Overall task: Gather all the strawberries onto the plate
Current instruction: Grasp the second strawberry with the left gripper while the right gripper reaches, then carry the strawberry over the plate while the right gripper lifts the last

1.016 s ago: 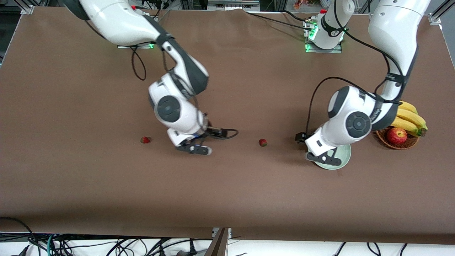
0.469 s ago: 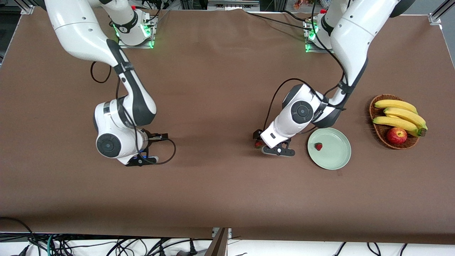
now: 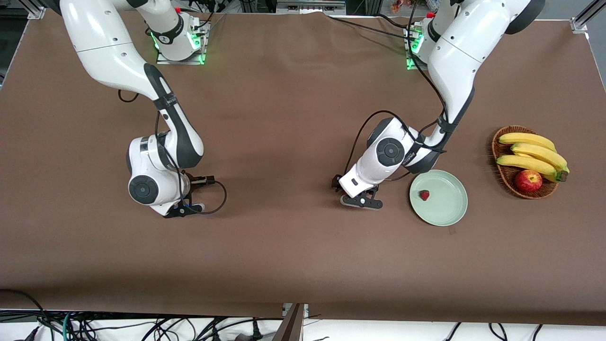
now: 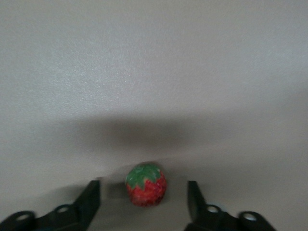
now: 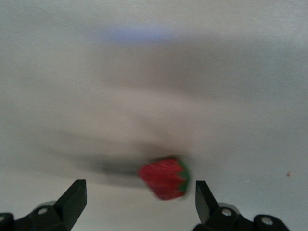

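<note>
left gripper point(image 4: 143, 199) low over the brown tabletop point(image 4: 154, 72), fingers point(image 4: 90, 198) apart on either side of one strawberry point(image 4: 146, 185). berry sat on the surface between them, green cap up, a visible gap to each finger. dark shadow lay just above it.

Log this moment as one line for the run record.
plate: pale mint-green round plate holds one small red strawberry | left end effector: open around table strawberry | right end effector: open around another strawberry
</note>
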Action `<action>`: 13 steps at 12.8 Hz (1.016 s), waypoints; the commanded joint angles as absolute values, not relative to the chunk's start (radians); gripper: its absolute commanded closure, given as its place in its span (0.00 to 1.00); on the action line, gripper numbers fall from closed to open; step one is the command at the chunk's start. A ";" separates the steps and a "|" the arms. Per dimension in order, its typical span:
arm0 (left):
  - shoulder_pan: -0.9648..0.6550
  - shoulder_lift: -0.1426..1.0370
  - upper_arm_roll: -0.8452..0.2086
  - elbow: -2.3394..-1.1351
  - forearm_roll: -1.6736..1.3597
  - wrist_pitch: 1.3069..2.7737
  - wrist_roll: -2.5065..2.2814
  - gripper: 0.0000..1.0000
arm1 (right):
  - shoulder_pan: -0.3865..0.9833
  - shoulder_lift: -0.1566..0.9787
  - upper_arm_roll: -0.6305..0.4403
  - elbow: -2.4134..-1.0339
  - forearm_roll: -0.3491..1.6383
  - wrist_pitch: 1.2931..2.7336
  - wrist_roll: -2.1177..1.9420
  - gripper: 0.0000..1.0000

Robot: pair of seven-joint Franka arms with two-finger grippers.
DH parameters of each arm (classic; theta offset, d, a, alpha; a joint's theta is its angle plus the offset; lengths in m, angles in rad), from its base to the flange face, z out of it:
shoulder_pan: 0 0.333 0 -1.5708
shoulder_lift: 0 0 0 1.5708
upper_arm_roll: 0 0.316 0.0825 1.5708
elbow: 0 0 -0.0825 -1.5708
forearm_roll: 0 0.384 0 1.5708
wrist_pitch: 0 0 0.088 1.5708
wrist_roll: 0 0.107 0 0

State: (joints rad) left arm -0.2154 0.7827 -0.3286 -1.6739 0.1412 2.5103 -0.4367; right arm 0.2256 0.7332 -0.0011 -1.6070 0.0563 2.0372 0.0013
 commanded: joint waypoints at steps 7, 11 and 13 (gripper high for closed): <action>-0.206 0.738 -0.296 -1.649 0.166 2.398 -0.437 1.00 | 0.230 0.686 -0.014 -1.667 0.054 2.062 -0.032 0.37; -0.163 0.667 -0.296 -1.632 0.166 2.297 -0.422 1.00 | 0.230 0.692 -0.014 -1.669 0.054 2.082 -0.034 0.51; -0.129 0.637 -0.296 -1.605 0.166 2.199 -0.361 1.00 | 0.230 0.690 -0.014 -1.667 0.054 2.082 -0.035 0.79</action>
